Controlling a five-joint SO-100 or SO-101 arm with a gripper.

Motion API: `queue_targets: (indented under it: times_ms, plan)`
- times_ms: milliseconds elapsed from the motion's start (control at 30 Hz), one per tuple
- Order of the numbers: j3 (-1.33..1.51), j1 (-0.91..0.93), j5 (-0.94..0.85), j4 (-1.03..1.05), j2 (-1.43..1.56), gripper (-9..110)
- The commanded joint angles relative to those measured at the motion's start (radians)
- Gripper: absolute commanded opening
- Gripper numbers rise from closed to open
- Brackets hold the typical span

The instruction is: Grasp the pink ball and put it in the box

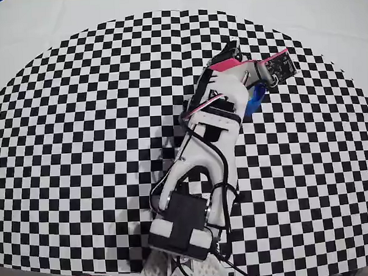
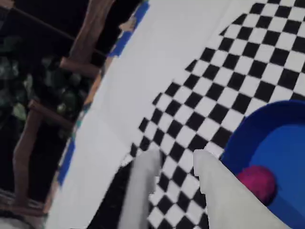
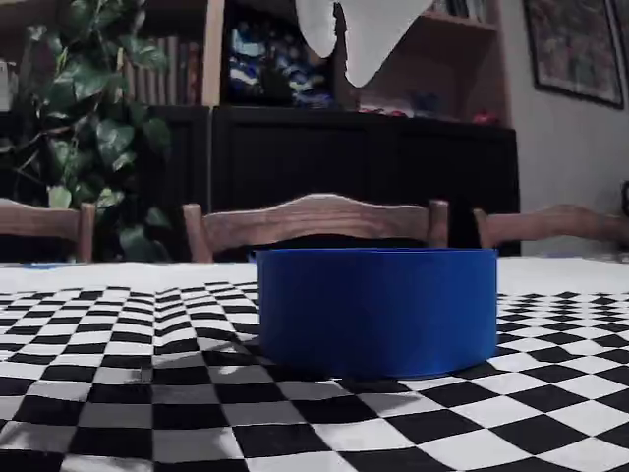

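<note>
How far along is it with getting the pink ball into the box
It looks done: in the wrist view the pink ball lies inside the blue box. The hand is open, empty and raised above the box. Only pulling the arm back seems left.

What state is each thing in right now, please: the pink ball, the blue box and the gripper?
Pink ball: resting inside the box, free of the gripper.
Box: upright on the checkered cloth, open-topped, ball inside.
Gripper: open, empty, raised above the box.
</note>
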Motion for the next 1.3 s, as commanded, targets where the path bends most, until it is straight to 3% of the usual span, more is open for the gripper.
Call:
queue_targets:
  times_ms: [0,200,633,1000,1267]
  plan:
    - [0.048,-0.014,0.12,0.015,0.15,0]
    - [0.196,-0.078,0.279,0.123,0.391,0]
    - [0.522,-0.302,0.436,0.354,0.927,0]
    - [0.707,-0.364,0.459,0.595,1.269,0]
    - [0.762,-0.365,0.459,0.726,1.351,0]
